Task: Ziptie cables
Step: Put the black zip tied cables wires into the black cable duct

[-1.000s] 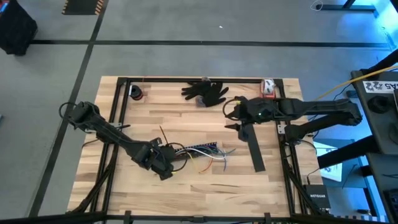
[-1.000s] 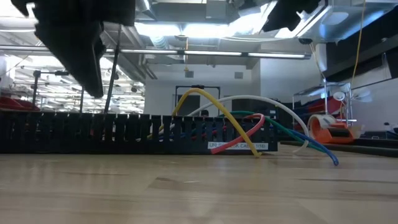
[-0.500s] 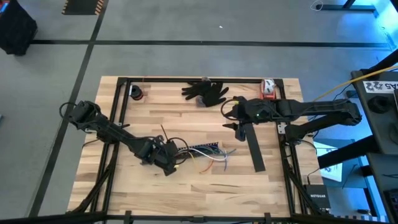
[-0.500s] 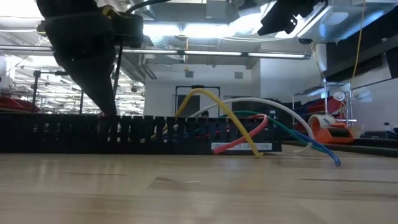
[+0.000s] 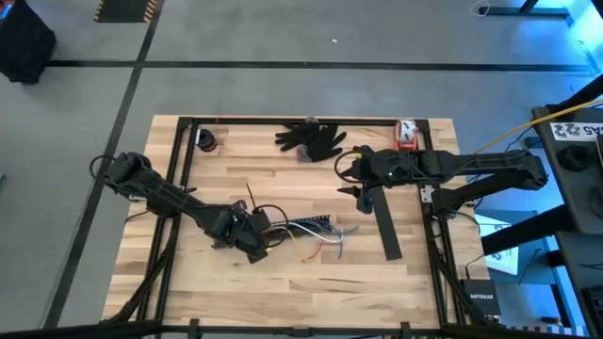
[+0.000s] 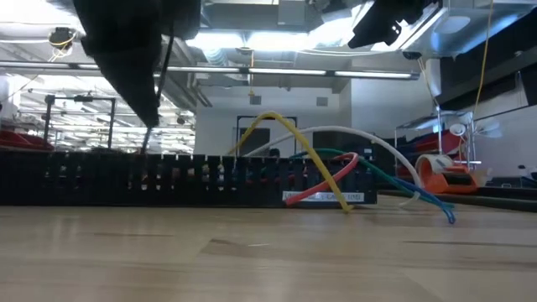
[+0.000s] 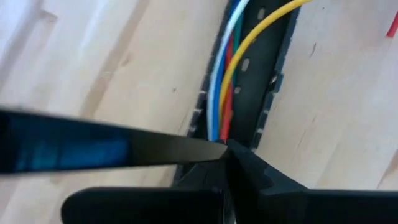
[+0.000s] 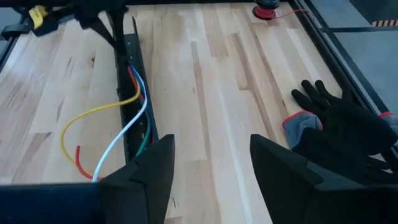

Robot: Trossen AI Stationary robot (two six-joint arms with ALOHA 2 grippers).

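Note:
The cables, thin yellow, white, blue, green and red wires, lie partly in a black slotted channel at the table's middle. Their loose ends arch out of its right end. My left gripper stands at the channel's left end, shut on a thin black zip tie. In the left wrist view the gripper is just short of the wires. My right gripper hangs open above the table's right half, with nothing between its fingers. My left gripper pinches the zip tie between its two fingertips, at one end of the strip. The fingers slant down from the table's left side and lie across the strip. The rest of the strip sticks out sideways, toward the table's far side, above the wood.
A second long black piece lies on the table below my right gripper. A black glove lies at the far edge, with an orange and white object to its right and a small dark round thing far left. A black frame rims the table.
My left gripper has shifted a little toward the far edge and to the right. In the low view it dipped to the channel and then rose again. My right arm has kept still.

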